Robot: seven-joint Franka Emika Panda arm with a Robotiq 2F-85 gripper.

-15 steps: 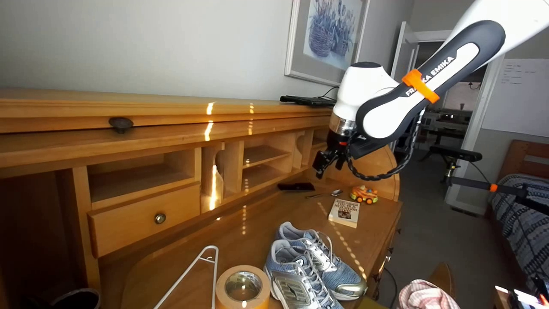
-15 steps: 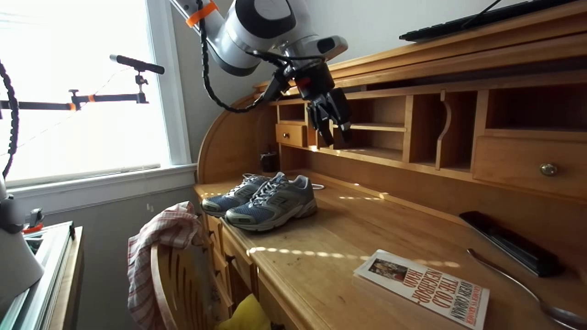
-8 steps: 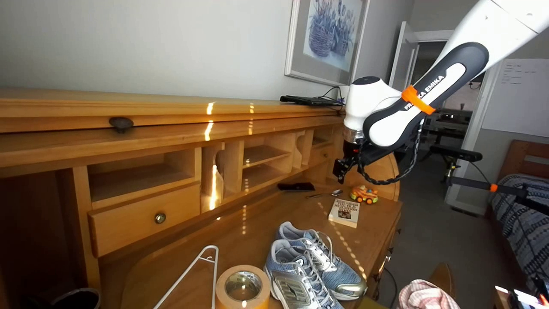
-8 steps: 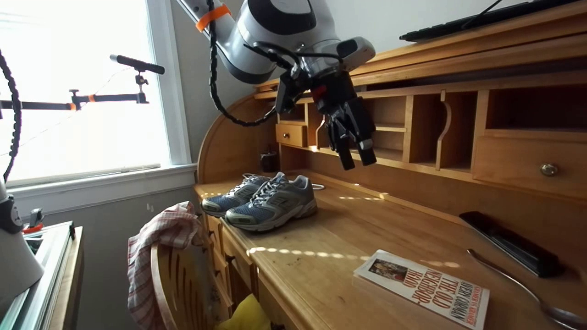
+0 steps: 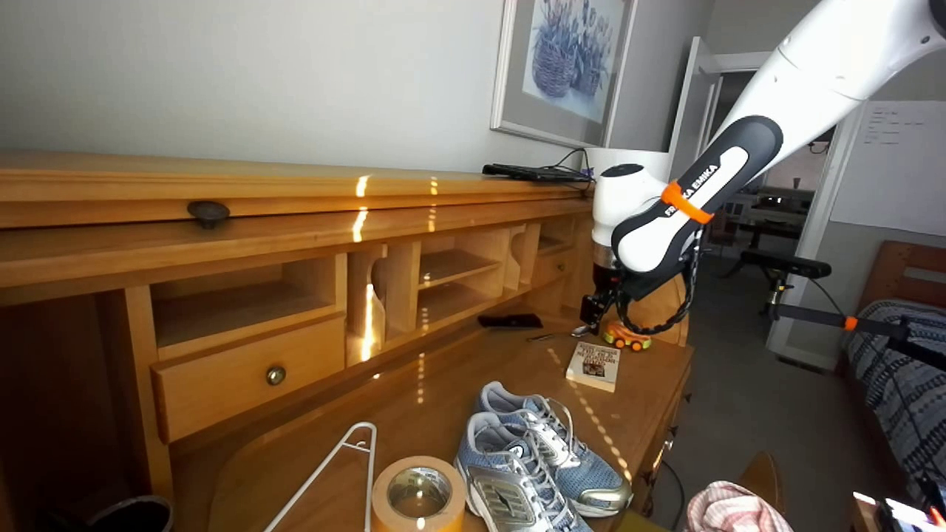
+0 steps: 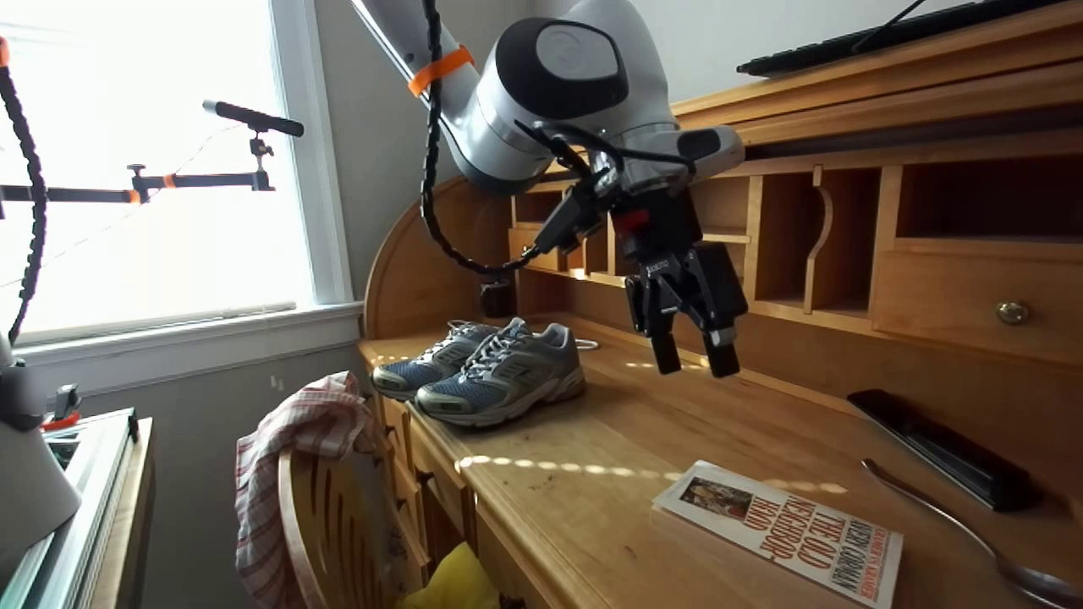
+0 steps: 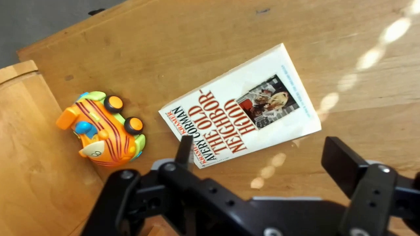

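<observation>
In an exterior view, the hand (image 6: 697,370) hangs above the table (image 6: 592,482), released: its two fingers (image 6: 666,355) are spread, point downward and enclose nothing. The book (image 6: 780,529) lies on the table, near the hand but apart from it, flat and cover up, a posture that probably keeps it steady. Toward the table's back are one spoon (image 6: 1039,584) and one elongated black object (image 6: 939,448), laid roughly side by side; what the latter is, I cannot tell from where I stand. Two shoes (image 6: 508,381) stand on their soles, close together, toes toward the front edge, presumably kept so as a pair. In an exterior view, the end of the table away from the book carries one roll of tape (image 5: 381,491), set on its flat side, which would stop it rolling, and one white hanger (image 5: 371,473) just beside it, laid flat since its thin frame could hardly stand. In the wrist view, the count is one book and one toy car (image 7: 113,134). The car rests on its wheels, two of them showing, by the curved end panel (image 7: 39,157), perhaps to leave room around the book; whether car and panel touch, I cannot tell.
</observation>
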